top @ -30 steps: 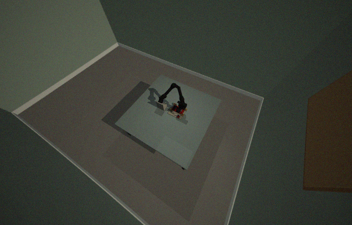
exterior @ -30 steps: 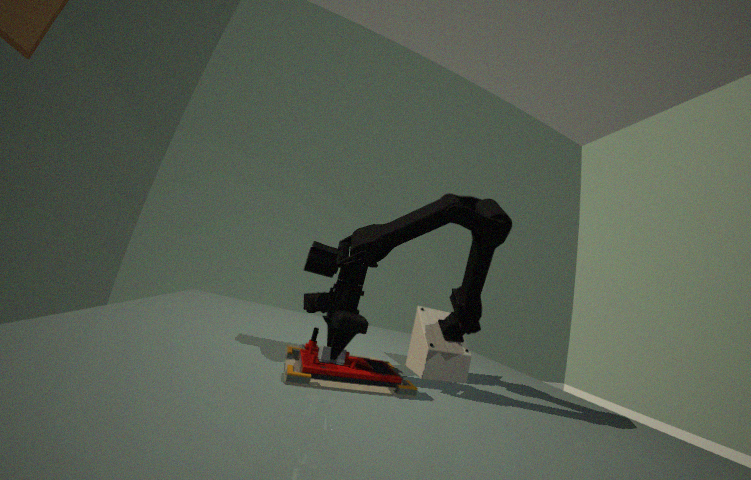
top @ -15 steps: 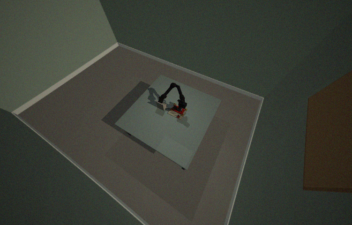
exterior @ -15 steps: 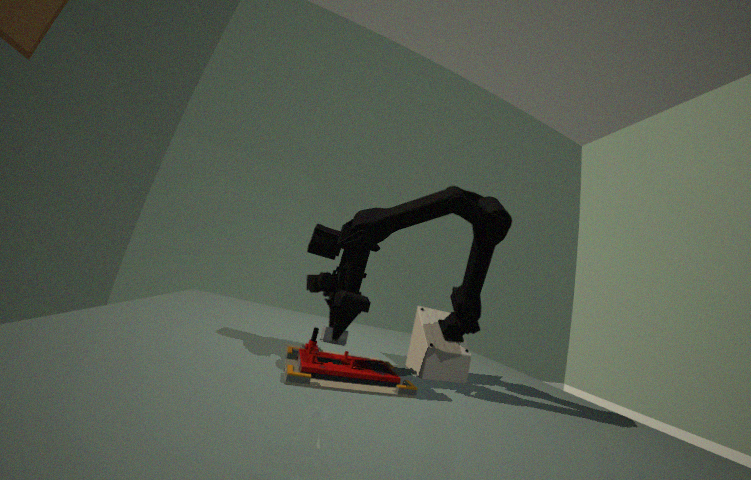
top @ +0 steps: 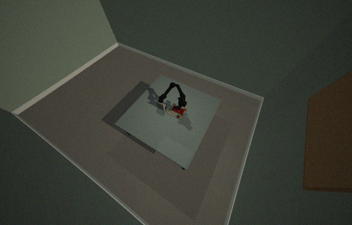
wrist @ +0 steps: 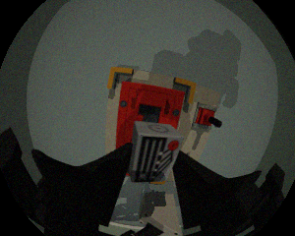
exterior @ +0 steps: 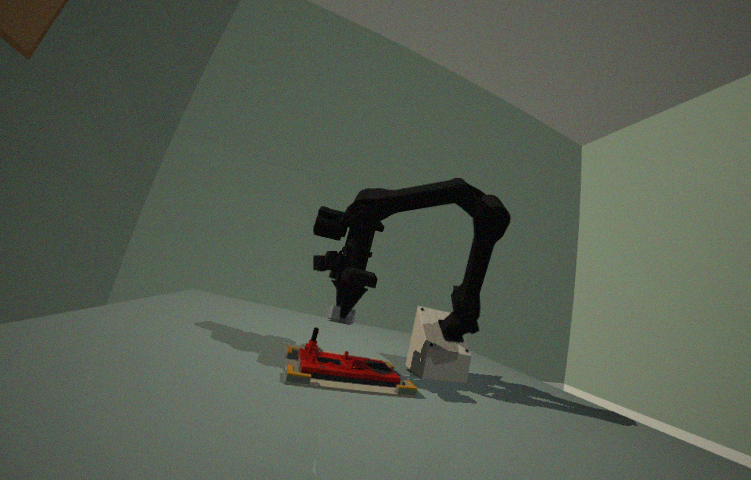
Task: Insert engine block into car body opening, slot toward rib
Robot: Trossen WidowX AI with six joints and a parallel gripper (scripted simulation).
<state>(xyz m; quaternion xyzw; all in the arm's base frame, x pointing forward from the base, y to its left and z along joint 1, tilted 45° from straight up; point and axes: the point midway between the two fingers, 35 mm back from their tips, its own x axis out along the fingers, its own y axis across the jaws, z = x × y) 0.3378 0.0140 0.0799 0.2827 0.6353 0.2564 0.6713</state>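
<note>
In the exterior view, open air separates the raised grey block (exterior: 334, 314) (wrist: 154, 147) from the red car body (top: 180, 111) (exterior: 355, 371) (wrist: 130, 95). 1 black-topped post (exterior: 314, 334) (wrist: 214, 122) juts up at the car's left end, an obstacle to low sideways passage. 2 low yellow corners (exterior: 297, 374) flank the near side; the white box (exterior: 447, 369) (top: 160, 105) blocks low passage on the right.
</note>
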